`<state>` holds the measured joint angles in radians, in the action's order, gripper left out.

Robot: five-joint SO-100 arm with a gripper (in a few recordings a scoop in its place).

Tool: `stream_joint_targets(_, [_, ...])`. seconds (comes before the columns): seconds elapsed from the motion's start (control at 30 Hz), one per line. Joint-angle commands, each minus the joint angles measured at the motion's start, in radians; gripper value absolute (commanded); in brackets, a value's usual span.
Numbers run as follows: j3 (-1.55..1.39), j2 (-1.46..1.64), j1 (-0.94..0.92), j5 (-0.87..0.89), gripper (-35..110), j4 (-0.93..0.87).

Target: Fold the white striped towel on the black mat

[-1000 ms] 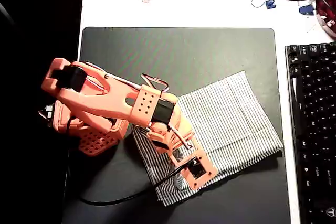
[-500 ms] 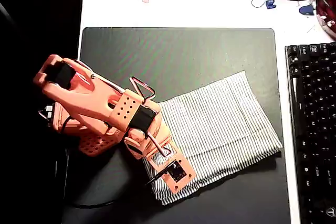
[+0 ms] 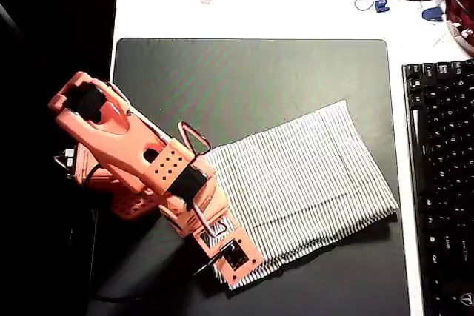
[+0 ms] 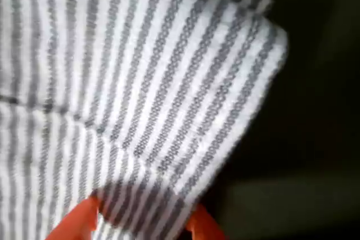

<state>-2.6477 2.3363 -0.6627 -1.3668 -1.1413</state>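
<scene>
Towel (image 3: 311, 179) lies folded on the mat's (image 3: 252, 72) lower right part; the gripper (image 4: 143, 223) sits over its lower-left corner (fingers straddling cloth), grip state unclear.

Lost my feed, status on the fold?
Gripper low over towel's lower-left corner, cloth between fingertips, grip unconfirmed. Towel lies on black mat. Nothing obstructing.

Orange arm (image 3: 126, 146) bent low, gripper (image 4: 140, 223) parted.
</scene>
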Motion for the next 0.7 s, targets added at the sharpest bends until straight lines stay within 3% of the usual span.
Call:
stream_joint_targets(0.0, [-0.055,0.000,-0.037,-0.023,20,0.107])
stream_joint_targets(0.23, [-0.201,0.035,-0.008,0.003,20,0.305])
stream_joint_targets(0.67, [-0.212,-0.069,0.216,0.206,16,0.440])
